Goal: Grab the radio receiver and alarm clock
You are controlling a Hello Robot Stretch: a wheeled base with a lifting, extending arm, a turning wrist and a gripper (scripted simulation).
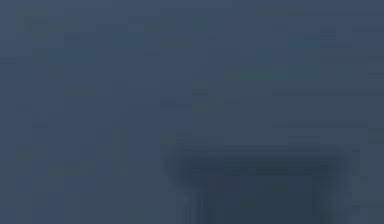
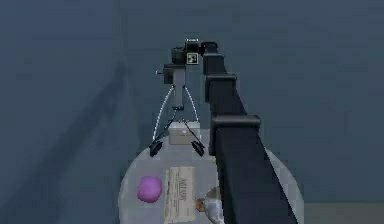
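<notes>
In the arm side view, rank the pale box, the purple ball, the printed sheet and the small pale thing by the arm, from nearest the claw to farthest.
1. Pale box, seen between the claw's fingers.
2. Purple ball, lower left, and printed sheet, lower middle: too close to call.
3. Small pale thing, at the bottom beside the arm.

The arm (image 2: 240, 140) hides the round table's (image 2: 128, 200) right side; the pale block (image 2: 180, 131) by the claw (image 2: 177, 150) is unidentifiable.

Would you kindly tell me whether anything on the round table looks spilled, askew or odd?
Nothing stands out. On the round table the purple ball, the flat printed sheet and the small pale box by the hand rest tidily.
</notes>
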